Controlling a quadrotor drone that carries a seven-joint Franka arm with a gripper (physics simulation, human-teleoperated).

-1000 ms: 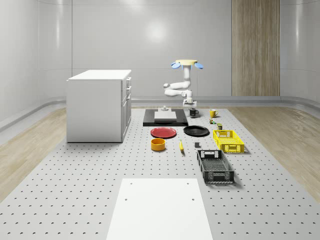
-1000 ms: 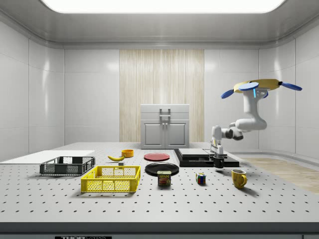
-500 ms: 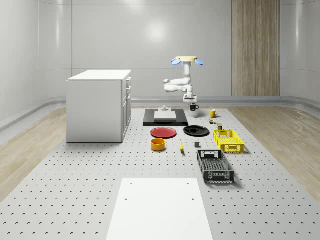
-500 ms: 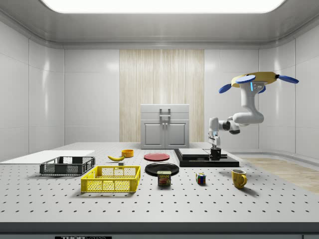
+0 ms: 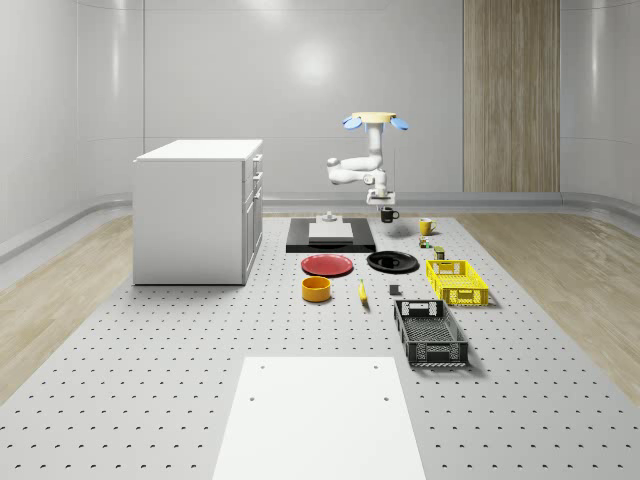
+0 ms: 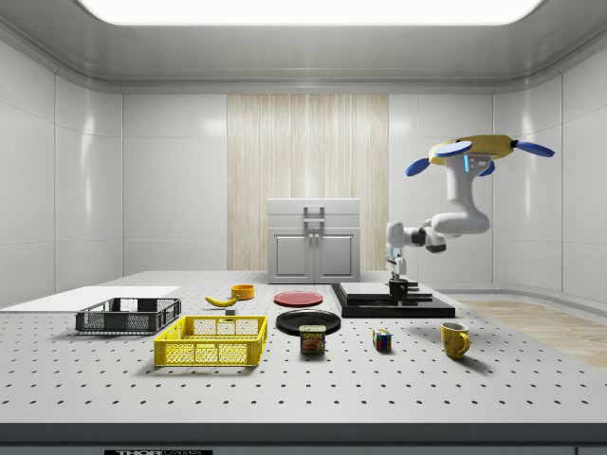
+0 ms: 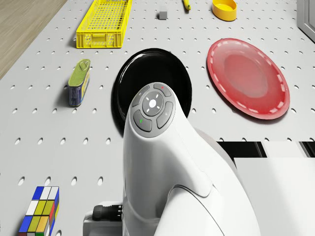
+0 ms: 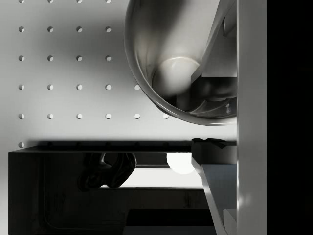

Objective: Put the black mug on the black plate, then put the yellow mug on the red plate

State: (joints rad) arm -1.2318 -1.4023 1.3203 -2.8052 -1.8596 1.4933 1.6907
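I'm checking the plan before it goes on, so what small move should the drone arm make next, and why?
Probably carry the black mug toward the round black plate, then lower it. The gripper holds the mug lifted off the table, the drone hovers above the far end, the plate lies bare nearer the whole-scene camera, and the yellow mug waits untouched.

The drone (image 6: 479, 149) is seen as a flat yellow disc with blue rotor blades around its rim and a small lit cyan strip below. From its underside a glossy white arm (image 6: 455, 214) of rounded segments is hung. On one arm segment (image 7: 152, 107) a round grey button pad is set, marked with small green and red dots.
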